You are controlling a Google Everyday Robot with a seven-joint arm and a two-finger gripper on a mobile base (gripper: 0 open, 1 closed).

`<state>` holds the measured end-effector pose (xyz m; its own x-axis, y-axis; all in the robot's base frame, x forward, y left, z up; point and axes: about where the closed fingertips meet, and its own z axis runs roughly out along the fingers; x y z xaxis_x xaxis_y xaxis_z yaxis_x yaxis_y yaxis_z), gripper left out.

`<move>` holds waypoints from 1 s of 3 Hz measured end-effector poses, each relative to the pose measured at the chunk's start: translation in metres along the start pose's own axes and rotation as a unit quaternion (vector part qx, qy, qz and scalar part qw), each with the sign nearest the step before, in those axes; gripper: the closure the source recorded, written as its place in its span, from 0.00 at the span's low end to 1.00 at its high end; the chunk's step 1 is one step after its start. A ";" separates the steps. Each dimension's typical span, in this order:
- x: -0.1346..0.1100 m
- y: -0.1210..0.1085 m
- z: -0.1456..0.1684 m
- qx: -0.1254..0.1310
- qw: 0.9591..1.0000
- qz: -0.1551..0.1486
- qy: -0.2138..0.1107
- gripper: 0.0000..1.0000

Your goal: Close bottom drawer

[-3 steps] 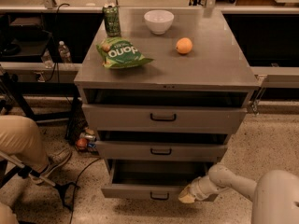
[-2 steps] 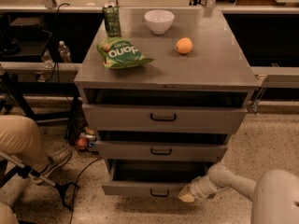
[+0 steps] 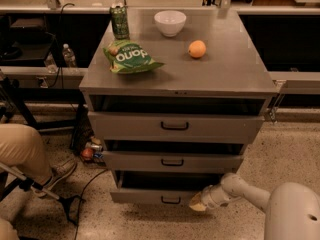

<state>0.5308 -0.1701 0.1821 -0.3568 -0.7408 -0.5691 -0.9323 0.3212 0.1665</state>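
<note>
- The bottom drawer point(image 3: 145, 196) of the grey cabinet point(image 3: 225, 79) stood partly pulled out.
- The gripper point(image 3: 197, 203) sat low at the right end of its front panel.

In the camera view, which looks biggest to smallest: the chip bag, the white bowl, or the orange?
1. chip bag
2. white bowl
3. orange
The gripper is down at the bottom drawer front.

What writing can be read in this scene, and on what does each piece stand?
Green chip bag: large white letters, upside down here, not surely readable.
Green can: print too small to read.
Gripper, at the bottom drawer's right front corner: no text.
</note>
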 end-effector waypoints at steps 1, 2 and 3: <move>0.000 0.000 0.000 0.000 1.000 0.000 0.000 1.00; 0.007 -0.003 -0.002 0.010 1.000 0.002 0.000 1.00; 0.023 -0.013 -0.004 0.030 1.000 0.008 -0.005 1.00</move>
<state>0.5347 -0.1938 0.1705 -0.3703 -0.7297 -0.5748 -0.9213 0.3676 0.1269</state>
